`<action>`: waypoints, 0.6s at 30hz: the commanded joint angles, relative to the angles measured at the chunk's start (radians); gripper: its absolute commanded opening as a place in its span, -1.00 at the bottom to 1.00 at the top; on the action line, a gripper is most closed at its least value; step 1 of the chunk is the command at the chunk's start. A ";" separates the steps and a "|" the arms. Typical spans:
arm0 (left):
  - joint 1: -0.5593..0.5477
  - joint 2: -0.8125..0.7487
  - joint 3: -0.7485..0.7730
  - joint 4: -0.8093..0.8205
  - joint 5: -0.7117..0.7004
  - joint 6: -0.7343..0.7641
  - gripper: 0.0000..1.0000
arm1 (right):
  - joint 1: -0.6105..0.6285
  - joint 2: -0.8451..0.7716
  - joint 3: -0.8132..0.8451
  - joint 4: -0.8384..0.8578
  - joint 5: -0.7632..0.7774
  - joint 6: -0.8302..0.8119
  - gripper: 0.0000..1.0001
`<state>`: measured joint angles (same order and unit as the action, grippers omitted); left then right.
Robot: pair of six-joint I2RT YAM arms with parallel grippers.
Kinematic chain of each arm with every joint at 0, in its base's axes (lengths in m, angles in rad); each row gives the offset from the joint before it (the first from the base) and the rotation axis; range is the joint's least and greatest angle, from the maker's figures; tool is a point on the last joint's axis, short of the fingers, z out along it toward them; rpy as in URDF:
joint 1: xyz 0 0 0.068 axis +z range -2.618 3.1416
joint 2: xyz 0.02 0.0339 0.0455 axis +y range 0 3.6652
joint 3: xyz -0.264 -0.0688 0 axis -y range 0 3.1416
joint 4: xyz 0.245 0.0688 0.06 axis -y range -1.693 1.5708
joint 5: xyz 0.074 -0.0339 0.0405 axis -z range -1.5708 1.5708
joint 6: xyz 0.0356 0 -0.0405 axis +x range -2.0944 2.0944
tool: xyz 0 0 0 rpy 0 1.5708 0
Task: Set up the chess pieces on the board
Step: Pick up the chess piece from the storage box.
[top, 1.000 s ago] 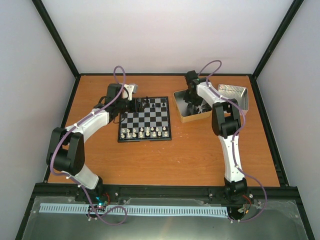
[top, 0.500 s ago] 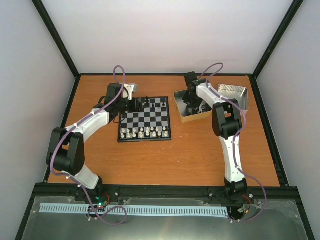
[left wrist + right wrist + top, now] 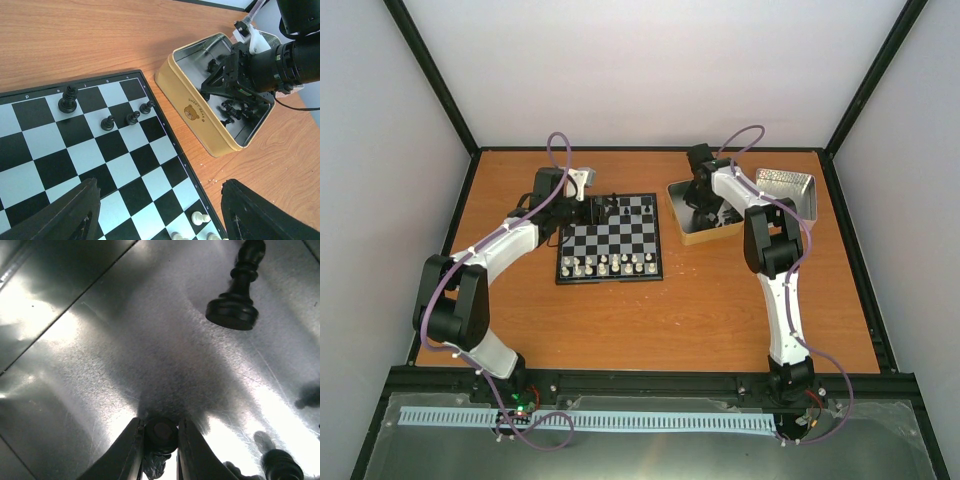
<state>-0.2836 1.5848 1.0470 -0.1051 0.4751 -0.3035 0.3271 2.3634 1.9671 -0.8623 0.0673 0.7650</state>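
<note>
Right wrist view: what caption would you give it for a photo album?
Right claw pinches a black chess piece inside the shiny tin, a second piece nearby.

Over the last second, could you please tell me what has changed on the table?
The right gripper edged slightly left inside the gold tin. Its wrist view now shows it shut on a black chess piece, though the moment it closed is not visible. The left gripper, open over the board, and the pieces standing on that board stayed put.
</note>
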 commanded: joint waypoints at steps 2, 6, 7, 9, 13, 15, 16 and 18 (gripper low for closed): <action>-0.007 -0.006 0.008 0.029 0.012 0.010 0.37 | 0.001 -0.022 -0.034 0.068 -0.032 -0.028 -0.76; -0.027 0.016 0.028 0.048 0.027 0.004 0.39 | -0.021 -0.123 -0.098 0.167 -0.134 -0.009 -0.75; -0.037 0.026 0.037 0.054 0.027 0.001 0.39 | -0.029 -0.147 -0.120 0.188 -0.173 0.002 -0.75; -0.057 0.047 0.059 0.071 0.036 -0.008 0.40 | -0.042 -0.193 -0.170 0.229 -0.245 0.032 -0.75; -0.092 0.103 0.105 0.140 0.087 -0.036 0.40 | -0.053 -0.286 -0.285 0.318 -0.372 0.111 -0.74; -0.108 0.142 0.128 0.175 0.109 -0.054 0.40 | -0.053 -0.332 -0.342 0.363 -0.425 0.160 -0.73; -0.114 0.160 0.150 0.192 0.131 -0.063 0.40 | -0.055 -0.350 -0.369 0.384 -0.448 0.182 -0.73; -0.129 0.187 0.172 0.235 0.156 -0.085 0.40 | -0.054 -0.384 -0.425 0.433 -0.498 0.235 -0.73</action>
<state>-0.3870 1.7275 1.1393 0.0006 0.5522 -0.3393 0.2695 2.0441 1.6234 -0.5549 -0.2859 0.8776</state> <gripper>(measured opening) 0.700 0.155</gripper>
